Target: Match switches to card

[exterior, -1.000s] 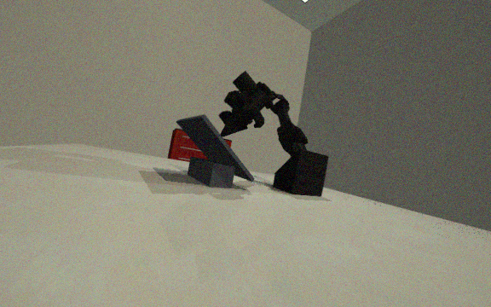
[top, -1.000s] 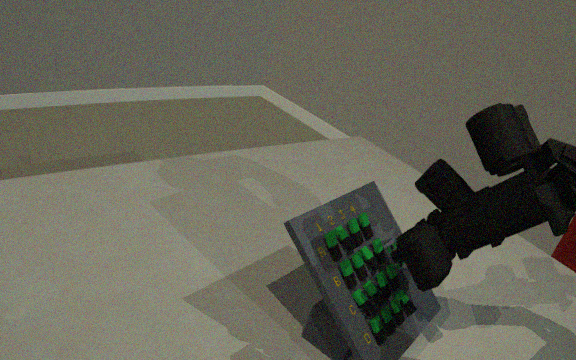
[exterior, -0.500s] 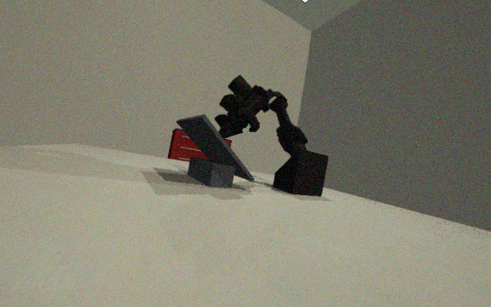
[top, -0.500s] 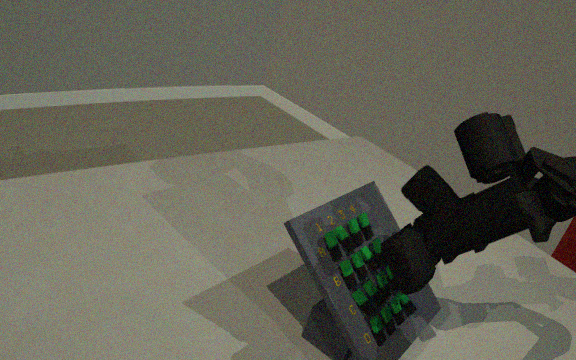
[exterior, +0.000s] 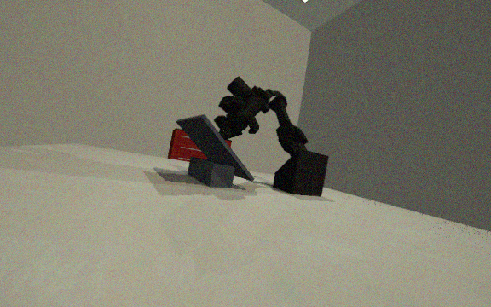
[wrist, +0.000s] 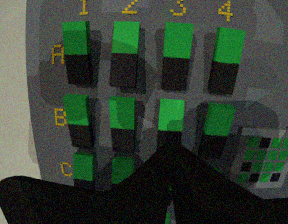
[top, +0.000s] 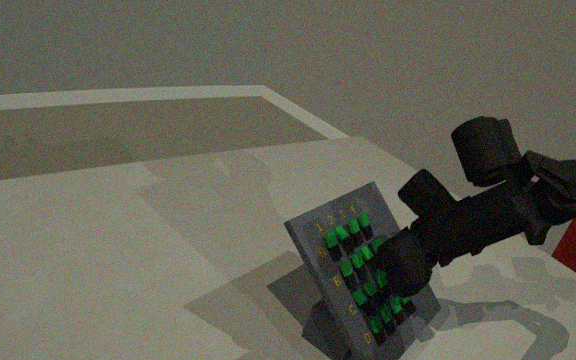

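A tilted panel (top: 363, 280) stands on the counter (top: 118, 240), propped on a block (exterior: 210, 171) beneath it. Its switches (wrist: 128, 50) form a grid under column numbers 1 to 4, with row letters down the left side. A small card (wrist: 264, 159) sits on the panel, right of the grid. The gripper (wrist: 169, 143) is over the panel, its tip at the third switch of row B. A box (exterior: 183, 146) lies behind the panel.
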`<action>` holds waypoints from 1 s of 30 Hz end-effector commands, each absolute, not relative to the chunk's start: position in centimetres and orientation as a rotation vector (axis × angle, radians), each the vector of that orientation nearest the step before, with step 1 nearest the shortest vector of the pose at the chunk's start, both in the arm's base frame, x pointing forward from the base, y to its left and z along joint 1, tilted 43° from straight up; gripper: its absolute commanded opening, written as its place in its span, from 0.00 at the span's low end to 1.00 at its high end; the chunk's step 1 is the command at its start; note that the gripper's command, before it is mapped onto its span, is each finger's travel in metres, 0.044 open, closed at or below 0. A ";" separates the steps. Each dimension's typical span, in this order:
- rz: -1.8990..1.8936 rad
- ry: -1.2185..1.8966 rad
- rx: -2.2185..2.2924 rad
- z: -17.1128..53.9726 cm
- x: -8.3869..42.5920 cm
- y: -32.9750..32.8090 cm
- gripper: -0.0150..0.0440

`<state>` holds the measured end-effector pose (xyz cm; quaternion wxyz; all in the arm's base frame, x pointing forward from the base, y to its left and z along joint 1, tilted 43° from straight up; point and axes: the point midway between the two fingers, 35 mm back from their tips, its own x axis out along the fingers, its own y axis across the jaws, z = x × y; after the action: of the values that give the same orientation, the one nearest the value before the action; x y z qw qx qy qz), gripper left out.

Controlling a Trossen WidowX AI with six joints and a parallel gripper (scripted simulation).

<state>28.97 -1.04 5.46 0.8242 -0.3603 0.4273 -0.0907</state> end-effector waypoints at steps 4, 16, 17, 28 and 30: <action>-0.186 0.909 -0.767 5.4 29.0 -1.0 0.25; -0.186 0.909 -0.767 5.3 29.0 -1.0 0.25; -0.186 0.909 -0.767 5.3 29.0 -1.0 0.25; -0.186 0.909 -0.767 5.2 29.1 -1.1 0.25; -0.186 0.909 -0.767 5.2 29.1 -1.1 0.25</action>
<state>29.08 -1.15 5.31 0.8241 -0.3605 0.4275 -0.0907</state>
